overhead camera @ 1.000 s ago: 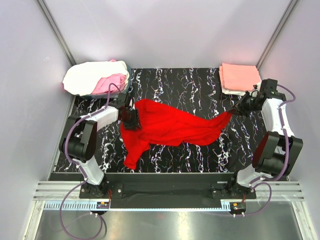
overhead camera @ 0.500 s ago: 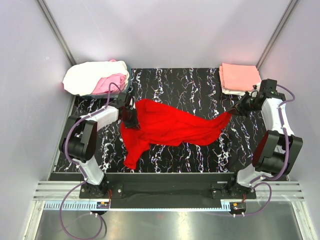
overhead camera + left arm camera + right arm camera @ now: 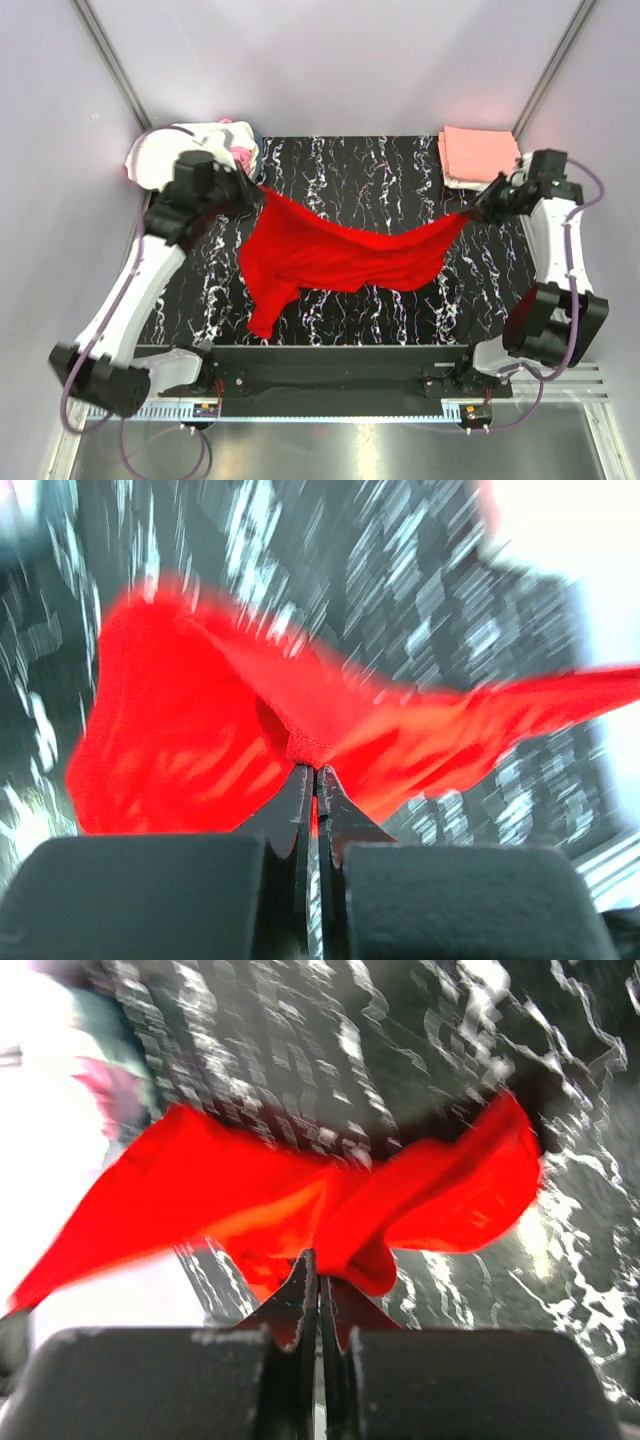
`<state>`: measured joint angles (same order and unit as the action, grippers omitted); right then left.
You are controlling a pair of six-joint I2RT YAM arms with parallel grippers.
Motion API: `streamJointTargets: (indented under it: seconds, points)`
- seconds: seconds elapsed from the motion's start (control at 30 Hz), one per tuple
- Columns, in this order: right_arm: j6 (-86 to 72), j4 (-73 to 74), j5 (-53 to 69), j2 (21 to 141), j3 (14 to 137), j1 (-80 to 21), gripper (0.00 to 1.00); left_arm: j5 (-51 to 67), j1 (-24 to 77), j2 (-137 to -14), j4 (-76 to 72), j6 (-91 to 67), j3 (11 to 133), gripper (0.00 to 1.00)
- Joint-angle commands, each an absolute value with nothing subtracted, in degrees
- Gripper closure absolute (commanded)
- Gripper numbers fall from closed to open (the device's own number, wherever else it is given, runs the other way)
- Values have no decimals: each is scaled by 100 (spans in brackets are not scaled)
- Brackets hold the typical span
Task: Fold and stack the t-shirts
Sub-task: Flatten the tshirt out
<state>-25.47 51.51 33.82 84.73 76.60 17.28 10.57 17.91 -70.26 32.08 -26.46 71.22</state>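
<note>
Left gripper point(image 3: 258, 192) at ten o'clock and right gripper point(image 3: 471, 212) at three o'clock each pinch the red t-shirt point(image 3: 340, 252), arms extended.

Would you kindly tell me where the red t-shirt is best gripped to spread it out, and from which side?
At its two outer ends, each from its own side. The red t-shirt hangs stretched between the left gripper and the right gripper, both shut on its edge; only a loose tail droops on the near left.
</note>
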Motion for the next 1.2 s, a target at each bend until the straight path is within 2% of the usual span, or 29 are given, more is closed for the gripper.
streamJointTargets:
  seconds: [0.0, 0.1, 0.33, 0.7, 0.87, 0.97, 1.03, 1.07, 1.17]
  points:
    - [-2786, 5291, 3595, 7613, 8498, 1740, 100, 686, 1828, -6101, 3199, -2707, 7864, 100]
    - [-2900, 5528, 3507, 7323, 9174, 1740, 100, 729, 1837, -5591, 3295, -2619, 8330, 100]
    - [-3190, 5651, 3340, 6628, 10702, 1749, 100, 1037, 1837, -5003, 3569, -2277, 10254, 100]
    - [-2848, 6012, 1513, 5520, 12225, 1670, 100, 1968, 1811, -4026, 2593, -1995, 11345, 100]
    - [-2804, 6187, 233, 5335, 12840, 1538, 100, 2504, 1740, -4104, 2400, -1899, 11812, 100]
    - [-2716, 6188, -542, 5370, 13104, 1424, 100, 2382, 1723, -4297, 2241, -1863, 12023, 100]
    - [-2663, 5961, -624, 5606, 13148, 1336, 100, 2137, 1731, -4926, 2740, -1706, 12452, 100]
    - [-2620, 5942, -511, 5747, 13175, 1327, 100, 1866, 1731, -5218, 3003, -1670, 13072, 100]
    - [-2689, 6047, -81, 6755, 13035, 1318, 100, 1329, 1740, -6308, 3917, -1644, 13683, 100]
